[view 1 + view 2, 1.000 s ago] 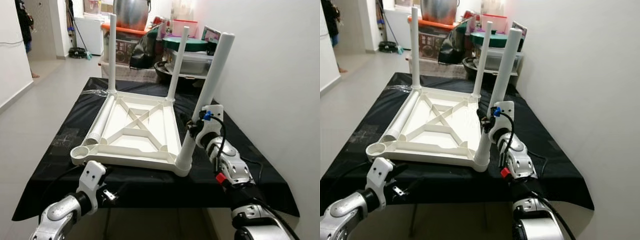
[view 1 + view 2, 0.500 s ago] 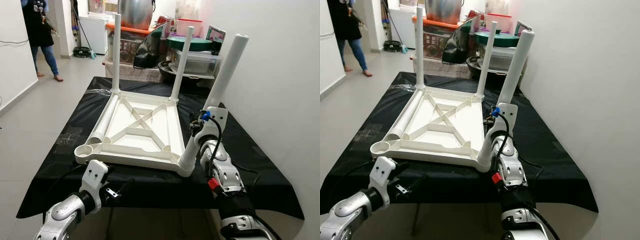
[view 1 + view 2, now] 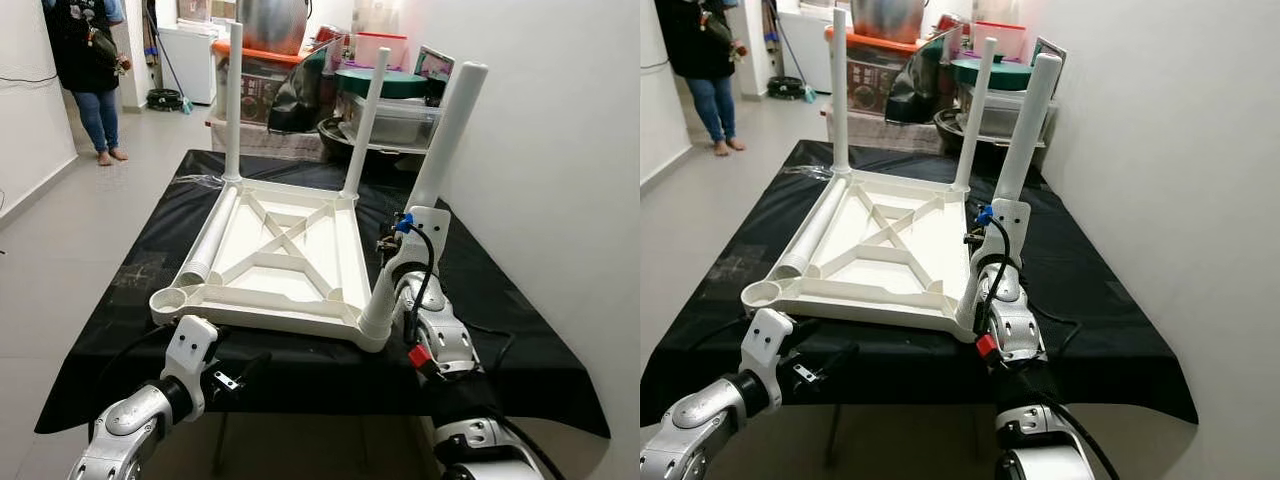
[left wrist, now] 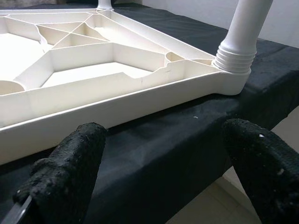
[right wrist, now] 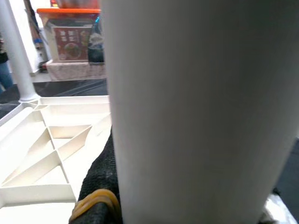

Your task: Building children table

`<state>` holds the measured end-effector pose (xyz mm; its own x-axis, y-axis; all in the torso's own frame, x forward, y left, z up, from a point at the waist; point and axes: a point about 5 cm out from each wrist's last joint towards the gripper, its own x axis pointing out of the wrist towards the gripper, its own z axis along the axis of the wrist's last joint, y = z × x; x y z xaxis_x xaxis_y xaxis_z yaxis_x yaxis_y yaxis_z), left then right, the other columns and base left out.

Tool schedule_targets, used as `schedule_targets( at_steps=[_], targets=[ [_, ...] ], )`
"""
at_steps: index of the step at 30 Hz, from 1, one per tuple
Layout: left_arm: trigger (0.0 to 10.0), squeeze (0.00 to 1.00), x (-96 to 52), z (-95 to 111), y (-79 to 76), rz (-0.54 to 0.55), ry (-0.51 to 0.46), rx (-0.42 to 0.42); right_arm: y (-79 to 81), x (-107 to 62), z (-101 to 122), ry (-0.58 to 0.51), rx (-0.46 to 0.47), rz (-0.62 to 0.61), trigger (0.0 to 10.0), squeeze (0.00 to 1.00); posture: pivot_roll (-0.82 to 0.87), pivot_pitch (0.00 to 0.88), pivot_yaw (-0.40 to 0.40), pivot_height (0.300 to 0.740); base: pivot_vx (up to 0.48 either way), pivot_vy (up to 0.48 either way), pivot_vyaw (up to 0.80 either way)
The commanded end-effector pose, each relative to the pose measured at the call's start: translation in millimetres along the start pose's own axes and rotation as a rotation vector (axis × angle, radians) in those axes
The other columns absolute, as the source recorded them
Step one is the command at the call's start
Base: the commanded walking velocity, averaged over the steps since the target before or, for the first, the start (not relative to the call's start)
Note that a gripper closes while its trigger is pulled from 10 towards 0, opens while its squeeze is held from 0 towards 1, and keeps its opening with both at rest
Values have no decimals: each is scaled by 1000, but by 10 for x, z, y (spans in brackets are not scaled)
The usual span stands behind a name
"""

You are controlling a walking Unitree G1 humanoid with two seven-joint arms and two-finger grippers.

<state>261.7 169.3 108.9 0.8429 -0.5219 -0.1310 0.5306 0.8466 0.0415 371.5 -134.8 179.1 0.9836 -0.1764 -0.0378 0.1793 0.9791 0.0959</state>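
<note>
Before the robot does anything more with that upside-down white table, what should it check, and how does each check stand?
1. Right tool holds the near right leg: ok, its fingers wrap it.
2. That leg sits straight in its socket: not ok, it leans.
3. Both far legs upright: ok.
4. Near left socket filled: not ok, empty.
5. Fourth leg at hand: ok, lying inside the table frame.
6. Left tool free: ok, open, below the table's near edge.

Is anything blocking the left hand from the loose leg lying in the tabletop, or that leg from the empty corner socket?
Nothing visible. The left hand hangs open below the table edge; the loose leg lies just behind the empty socket.
</note>
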Motion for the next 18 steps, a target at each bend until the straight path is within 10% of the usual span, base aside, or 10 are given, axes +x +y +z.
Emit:
schedule_targets(
  at_steps=[1,15,16,17,18],
  targets=[
    [10000,0,29,-24,-35,-8,12,6,-206,-55,-450,186,-39,-106,0,0,100,0,-148,740,0,0,0],
    [10000,0,42,-12,-15,-18,17,17,-216,-61,-462,192,-23,-128,0,0,130,0,-142,740,0,0,0],
    [10000,0,41,-13,-15,-17,16,17,-218,-59,-462,194,-26,-129,2510,0,127,0,-142,740,0,0,0],
    [10000,0,36,-22,-19,-17,17,17,-217,-58,-463,199,-28,-129,10000,0,127,0,-142,740,0,0,0],
    [10000,0,31,-28,-22,-18,19,17,-217,-57,-464,202,-30,-129,10000,0,127,0,-142,740,0,0,0]
  ],
)
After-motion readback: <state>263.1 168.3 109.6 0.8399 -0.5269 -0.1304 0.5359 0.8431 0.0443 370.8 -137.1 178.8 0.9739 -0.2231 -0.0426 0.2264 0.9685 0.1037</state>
